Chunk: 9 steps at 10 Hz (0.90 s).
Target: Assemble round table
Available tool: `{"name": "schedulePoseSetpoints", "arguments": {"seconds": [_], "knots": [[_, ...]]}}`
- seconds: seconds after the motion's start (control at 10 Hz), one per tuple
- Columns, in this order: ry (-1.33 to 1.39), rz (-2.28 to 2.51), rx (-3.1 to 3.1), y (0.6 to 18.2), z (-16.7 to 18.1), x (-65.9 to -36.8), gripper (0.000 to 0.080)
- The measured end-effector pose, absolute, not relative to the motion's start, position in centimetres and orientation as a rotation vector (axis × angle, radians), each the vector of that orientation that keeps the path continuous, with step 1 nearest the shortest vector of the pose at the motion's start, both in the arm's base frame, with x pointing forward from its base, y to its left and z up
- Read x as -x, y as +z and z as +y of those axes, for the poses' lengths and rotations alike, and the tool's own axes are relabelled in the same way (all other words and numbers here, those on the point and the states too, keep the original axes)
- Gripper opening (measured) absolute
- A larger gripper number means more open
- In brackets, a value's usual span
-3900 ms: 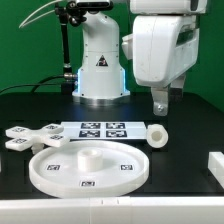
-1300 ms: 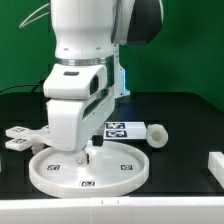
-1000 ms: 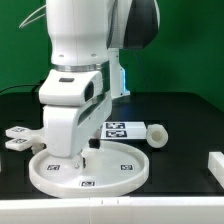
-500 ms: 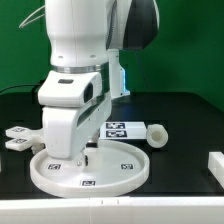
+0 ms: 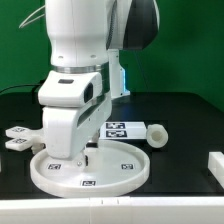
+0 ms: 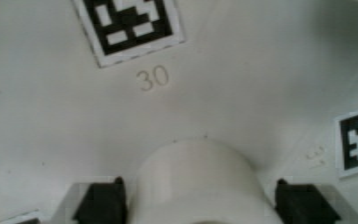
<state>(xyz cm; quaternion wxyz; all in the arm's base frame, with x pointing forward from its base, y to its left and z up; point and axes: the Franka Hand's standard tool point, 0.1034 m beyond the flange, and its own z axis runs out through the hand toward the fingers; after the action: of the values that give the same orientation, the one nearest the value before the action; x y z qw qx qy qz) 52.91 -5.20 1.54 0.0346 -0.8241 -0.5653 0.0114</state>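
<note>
Exterior cam: front of the table [image 5: 185, 110], slightly above, faces my arm [image 5: 85, 45] head-on, mid range. Wrist cam: looks straight down, very close on the round disc [image 6: 247, 90], with my fingers [image 6: 101, 200] at frame edge. Overlap: just the round disc [image 5: 122, 168] middle, around the hub [image 6: 202, 175].

White rimmed disc [image 5: 125, 166] lies flat, cylinder leg [image 5: 156, 133] on its side nearby, cross piece [image 5: 20, 138] flat beside

White round disc [image 5: 120, 172] bears black-and-white square tags [image 5: 126, 166].
</note>
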Motion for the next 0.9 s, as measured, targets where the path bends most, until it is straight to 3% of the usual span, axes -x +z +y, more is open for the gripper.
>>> {"name": "schedulePoseSetpoints", "arguments": {"seconds": [0.5,0.9], "knots": [[-0.017,-1.753,2.540,1.6,0.4,-56.6,0.0406],[-0.025,-1.736,2.554,1.5,3.0,-57.4,0.0406]]}}
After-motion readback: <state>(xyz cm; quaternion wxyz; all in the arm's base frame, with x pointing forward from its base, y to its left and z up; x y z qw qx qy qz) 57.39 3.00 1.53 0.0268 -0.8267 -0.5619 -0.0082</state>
